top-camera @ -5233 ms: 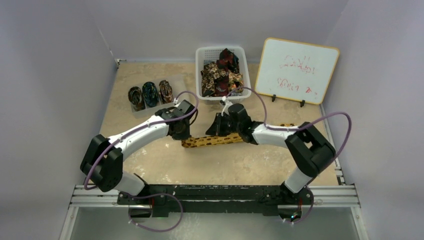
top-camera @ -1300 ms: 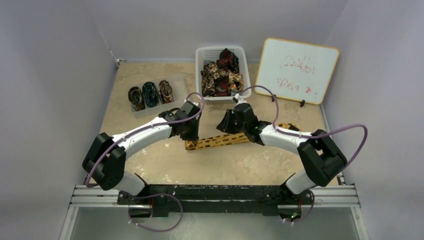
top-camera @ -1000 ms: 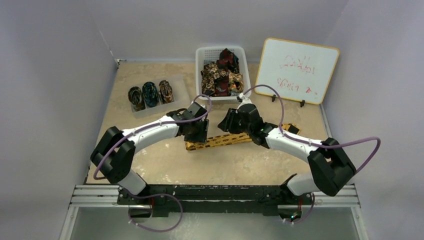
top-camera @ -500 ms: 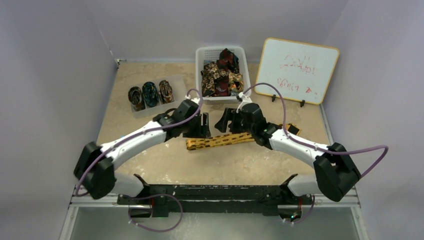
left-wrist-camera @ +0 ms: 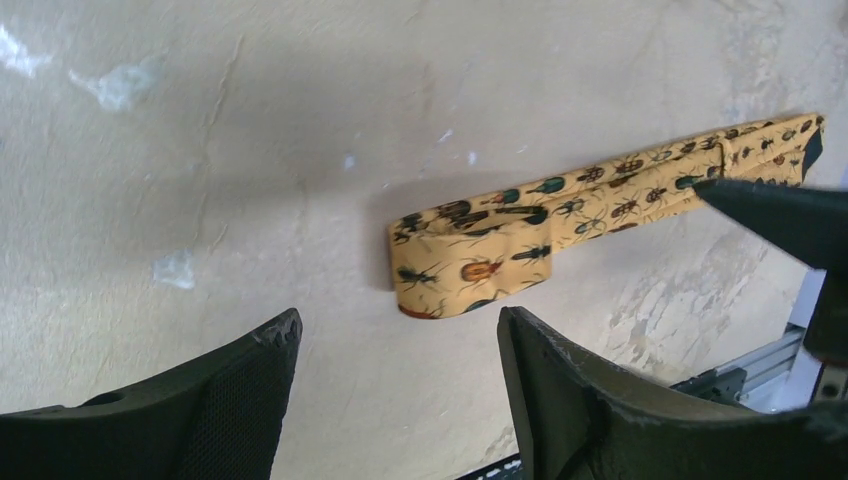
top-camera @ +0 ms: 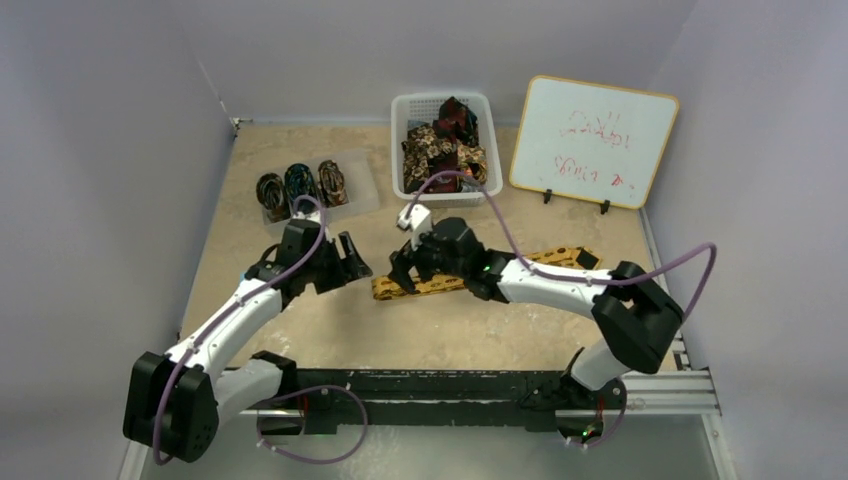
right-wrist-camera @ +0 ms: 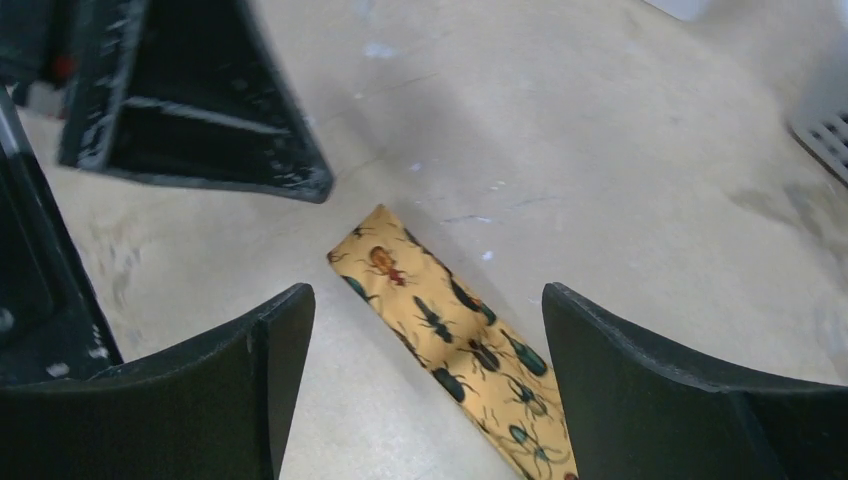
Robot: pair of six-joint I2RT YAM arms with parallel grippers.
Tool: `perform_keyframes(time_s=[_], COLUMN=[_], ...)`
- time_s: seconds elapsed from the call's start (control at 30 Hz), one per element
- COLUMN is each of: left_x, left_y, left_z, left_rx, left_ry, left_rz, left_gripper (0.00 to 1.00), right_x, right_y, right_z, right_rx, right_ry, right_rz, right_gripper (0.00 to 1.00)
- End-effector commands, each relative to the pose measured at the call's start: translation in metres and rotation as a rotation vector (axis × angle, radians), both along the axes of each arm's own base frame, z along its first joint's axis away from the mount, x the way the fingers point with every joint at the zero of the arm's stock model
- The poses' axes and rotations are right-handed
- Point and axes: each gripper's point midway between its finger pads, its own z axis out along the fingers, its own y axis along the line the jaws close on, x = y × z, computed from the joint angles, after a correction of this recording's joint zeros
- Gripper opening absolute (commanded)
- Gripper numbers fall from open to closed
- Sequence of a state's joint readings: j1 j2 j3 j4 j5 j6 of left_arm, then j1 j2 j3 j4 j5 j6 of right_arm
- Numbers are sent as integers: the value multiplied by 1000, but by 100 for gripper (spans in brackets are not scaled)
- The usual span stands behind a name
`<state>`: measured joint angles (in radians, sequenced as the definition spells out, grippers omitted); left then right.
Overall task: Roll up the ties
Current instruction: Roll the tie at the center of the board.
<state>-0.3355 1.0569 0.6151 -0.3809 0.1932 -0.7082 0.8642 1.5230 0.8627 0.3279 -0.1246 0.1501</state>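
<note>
Golden-yellow tie (top-camera: 425, 286) flat on the desk (top-camera: 450, 330), unrolled.
My left end effector (top-camera: 353, 262) and right end effector (top-camera: 402, 272) both gape wide, empty, hovering beside and above its folded end.

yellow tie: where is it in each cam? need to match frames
Top external: the yellow tie lies at centre, slanting up to the right, partly hidden under the right arm.
Left wrist: the tie runs from centre to the upper right edge.
Right wrist: the tie runs from centre down to the bottom edge.
Shared landmark: its blunt end, at the left in the top view.
</note>
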Motion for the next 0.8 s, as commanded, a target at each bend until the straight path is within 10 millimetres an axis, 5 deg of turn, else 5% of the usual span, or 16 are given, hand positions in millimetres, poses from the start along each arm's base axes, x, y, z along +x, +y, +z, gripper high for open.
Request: perform_keyframes(time_s=[0.0, 0.1, 0.43, 0.77], left_x=[4, 2, -3, -6], left_y=[0, 10, 28, 28], left_z=[8, 2, -10, -13], left_rx=[-101, -111, -132, -142], left_ry=[-34, -24, 9, 20], left_rz=[0, 23, 79, 83], left_gripper=[70, 70, 69, 67], right_x=[6, -16, -43, -15], right_y=[19, 29, 36, 19], right_z=[12, 9, -45, -89], right_rx=[-130, -114, -264, -481], right_ry=[-259, -290, -210, -222], right_rz=[153, 328, 650, 606], right_gripper=[90, 98, 99, 99])
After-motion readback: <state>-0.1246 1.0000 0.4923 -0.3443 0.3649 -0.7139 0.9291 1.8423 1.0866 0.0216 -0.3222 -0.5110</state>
